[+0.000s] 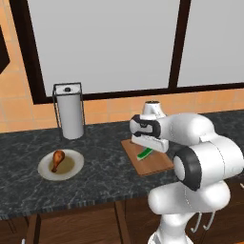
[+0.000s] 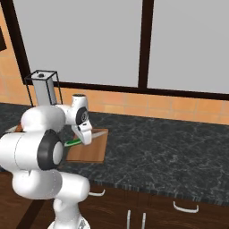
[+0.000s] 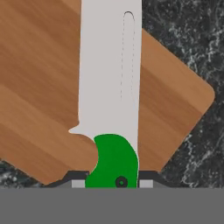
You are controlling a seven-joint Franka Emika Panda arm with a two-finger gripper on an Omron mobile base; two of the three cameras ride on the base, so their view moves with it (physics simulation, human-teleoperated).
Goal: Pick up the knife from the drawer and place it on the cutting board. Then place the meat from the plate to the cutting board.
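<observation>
- Knife (image 3: 109,87) w/ green handle pinched between gripper (image 3: 111,183) fingers, blade pointing away over cutting board (image 3: 39,87); pincer clenched on handle.
- Step in hand, by my read: set knife down on board. Lower till blade lies flat on wood, then let go; keep whole knife inside board edge, not hanging over counter (image 1: 105,167).
- Leave room on board for meat (image 1: 57,158), which sits on plate (image 1: 71,169) well apart, toward paper towel holder (image 1: 69,110).
- Board lies skewed to hand; corner close by handle, so drop w/ care.
- Hard to tell: gap between blade & wood; handle end cut off low in hand view; arm covers much of board from both base cams; slot handle not made out.
</observation>
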